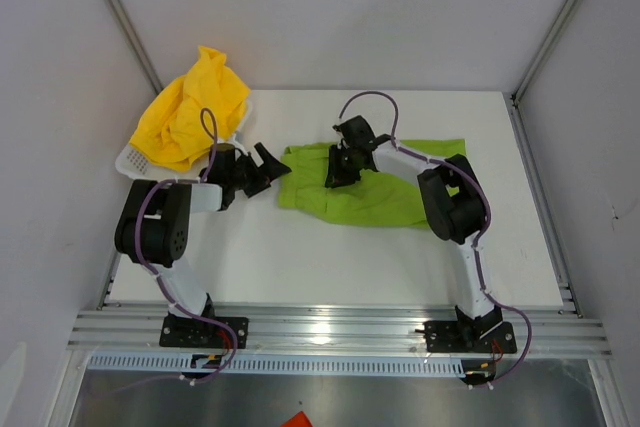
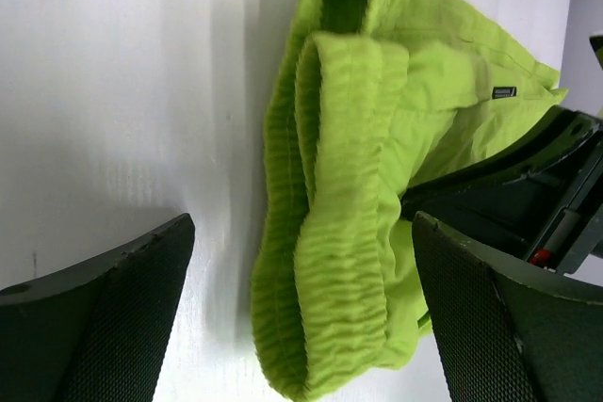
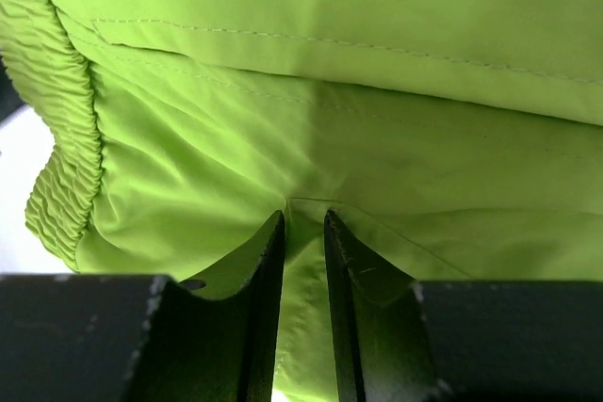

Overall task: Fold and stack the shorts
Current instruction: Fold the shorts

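Wrist and top views show right jaws pinching the green shorts (image 3: 311, 120), left jaws open

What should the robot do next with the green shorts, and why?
Probably slide the open left claw forward and shut it on the waistband. The right claw is pinched on the green shorts, and the waistband lies just ahead of the left claw's open jaws, so both could then fold.

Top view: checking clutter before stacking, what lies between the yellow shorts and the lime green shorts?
The open left gripper, close to the lime green shorts, over bare table; top view shows it.
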Tool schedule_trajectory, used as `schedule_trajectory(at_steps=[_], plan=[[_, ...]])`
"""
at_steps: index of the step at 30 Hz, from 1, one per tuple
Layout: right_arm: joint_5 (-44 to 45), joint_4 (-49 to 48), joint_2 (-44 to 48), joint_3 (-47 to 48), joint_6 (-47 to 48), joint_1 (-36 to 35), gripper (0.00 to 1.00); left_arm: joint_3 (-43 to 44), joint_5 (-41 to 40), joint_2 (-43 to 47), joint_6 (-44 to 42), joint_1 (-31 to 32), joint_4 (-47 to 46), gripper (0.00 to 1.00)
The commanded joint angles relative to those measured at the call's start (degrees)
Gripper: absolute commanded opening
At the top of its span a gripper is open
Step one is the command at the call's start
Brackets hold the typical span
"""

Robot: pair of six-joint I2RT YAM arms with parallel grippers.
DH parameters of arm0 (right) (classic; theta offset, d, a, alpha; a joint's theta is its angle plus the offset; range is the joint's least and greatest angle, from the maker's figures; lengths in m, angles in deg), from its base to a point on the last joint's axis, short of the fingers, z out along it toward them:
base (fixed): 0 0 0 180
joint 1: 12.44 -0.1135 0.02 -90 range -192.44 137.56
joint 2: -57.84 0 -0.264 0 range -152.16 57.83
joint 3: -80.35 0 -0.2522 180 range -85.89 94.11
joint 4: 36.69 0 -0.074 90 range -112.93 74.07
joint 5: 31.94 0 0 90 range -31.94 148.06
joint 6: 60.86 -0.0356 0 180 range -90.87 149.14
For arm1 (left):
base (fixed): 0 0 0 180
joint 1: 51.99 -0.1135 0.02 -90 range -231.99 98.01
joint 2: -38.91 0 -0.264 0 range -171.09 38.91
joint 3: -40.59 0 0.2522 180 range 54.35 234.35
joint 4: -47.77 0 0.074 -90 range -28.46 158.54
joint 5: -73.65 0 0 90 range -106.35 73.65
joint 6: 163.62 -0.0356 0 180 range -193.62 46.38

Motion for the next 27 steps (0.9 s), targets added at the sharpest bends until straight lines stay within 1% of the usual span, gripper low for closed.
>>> schedule_trajectory(at_steps=[1,7,14,17,20,24,25,27], plan=[[3.9,6.6,0.3,-6.8,5.8,-0.3,0.27,-1.8,1.8,-0.9,1.3,-0.3,-2.8,0.99],[1.4,4.3,2.9,-13.0,7.5,-2.0,0.25,-3.1,1.5,-1.7,1.8,1.4,-5.0,0.99],[-0.2,4.3,5.2,-15.8,8.6,-6.3,0.26,-5.0,-0.3,-2.8,2.7,4.4,-8.6,0.99],[-1.1,3.6,6.6,-17.3,8.4,-6.9,0.26,-6.3,-1.4,-2.7,3.4,4.5,-10.9,0.99],[-2.0,3.2,7.9,-18.3,8.1,-7.2,0.25,-8.1,-5.2,-1.7,3.1,5.1,-11.9,0.99],[-3.0,3.1,9.3,-19.0,8.1,-7.4,0.26,-9.8,-5.8,-2.3,4.1,5.3,-16.2,0.99],[-3.1,3.1,9.5,-19.0,8.1,-7.4,0.25,-9.7,-4.6,-2.9,4.3,5.3,-16.5,0.98],[-3.0,3.2,9.9,-18.9,7.8,-7.4,0.26,-10.5,-3.3,-4.1,5.0,5.3,-19.7,0.91]])
